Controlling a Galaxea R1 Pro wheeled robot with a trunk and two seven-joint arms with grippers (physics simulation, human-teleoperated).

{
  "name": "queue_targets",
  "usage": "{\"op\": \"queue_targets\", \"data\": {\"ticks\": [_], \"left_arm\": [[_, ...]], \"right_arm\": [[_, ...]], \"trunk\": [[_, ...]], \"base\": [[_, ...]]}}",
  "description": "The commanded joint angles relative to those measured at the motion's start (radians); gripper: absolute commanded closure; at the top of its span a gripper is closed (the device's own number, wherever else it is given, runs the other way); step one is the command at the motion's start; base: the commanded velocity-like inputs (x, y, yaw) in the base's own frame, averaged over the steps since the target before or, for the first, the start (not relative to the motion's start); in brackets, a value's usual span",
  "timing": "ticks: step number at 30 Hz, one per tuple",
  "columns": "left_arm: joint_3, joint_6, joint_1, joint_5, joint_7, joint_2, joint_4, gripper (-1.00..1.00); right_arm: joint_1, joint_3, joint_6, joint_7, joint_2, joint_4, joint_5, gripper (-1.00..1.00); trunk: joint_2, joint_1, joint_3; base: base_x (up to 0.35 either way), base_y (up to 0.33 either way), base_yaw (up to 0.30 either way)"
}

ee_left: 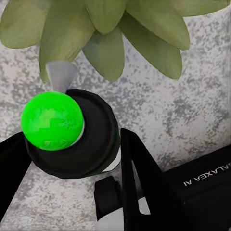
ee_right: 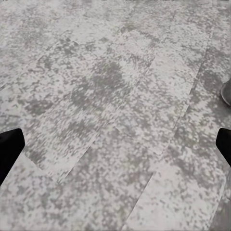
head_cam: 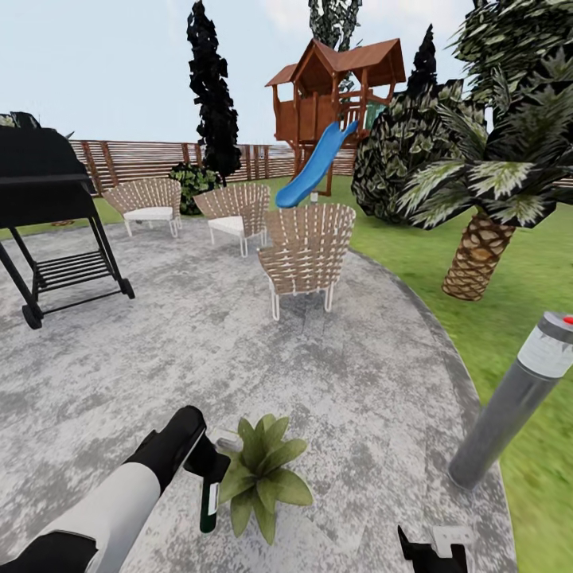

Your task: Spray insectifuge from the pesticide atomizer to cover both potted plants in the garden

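Note:
My left gripper (head_cam: 205, 468) is shut on the pesticide atomizer (head_cam: 209, 500), a dark green-black bottle with a pale label that hangs base down over the patio. Its white spray head (head_cam: 227, 442) points at one potted plant (head_cam: 263, 474), a low rosette of pointed green leaves right beside the bottle. In the left wrist view, black fingers (ee_left: 140, 179) clamp the round dark bottle (ee_left: 91, 149), which carries a bright green ball (ee_left: 52, 120), with the plant's leaves (ee_left: 106, 29) just beyond. My right gripper (head_cam: 434, 549) hangs open and empty over bare paving. The second plant is out of view.
The round grey patio (head_cam: 239, 350) spreads ahead. A tall grey bollard lamp (head_cam: 513, 402) leans at the right near the lawn (head_cam: 525, 286). Three wicker chairs (head_cam: 306, 255) stand mid-patio, a black grill (head_cam: 48, 207) stands left, and a palm (head_cam: 477, 255) stands right. The slatted fence (head_cam: 143, 159) and a playset (head_cam: 334, 95) lie behind.

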Motion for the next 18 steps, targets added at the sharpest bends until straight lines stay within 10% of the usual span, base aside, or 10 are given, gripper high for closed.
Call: {"op": "queue_targets", "data": {"ticks": [1, 11, 18], "left_arm": [[-0.002, 0.002, 0.0, -0.011, -0.009, 0.0, -0.001, 1.0], [-0.01, 0.003, 0.002, -0.011, -0.009, -0.01, 0.009, 1.0], [-0.086, 0.002, 0.005, -0.011, -0.01, -0.002, 0.108, 1.0]], "right_arm": [[-0.001, -0.008, -0.004, 0.008, 0.0, 0.001, 0.005, -1.0], [-0.001, -0.008, -0.004, 0.008, 0.001, 0.013, 0.005, -1.0], [-0.001, -0.008, -0.004, 0.008, 0.001, 0.014, 0.005, -1.0]], "trunk": [[0.0, 0.0, -0.001], [0.0, 0.0, -0.001], [0.0, 0.0, -0.001]], "base": [[0.026, 0.0, 0.0], [0.003, 0.0, 0.0], [0.0, 0.0, 0.0]]}}
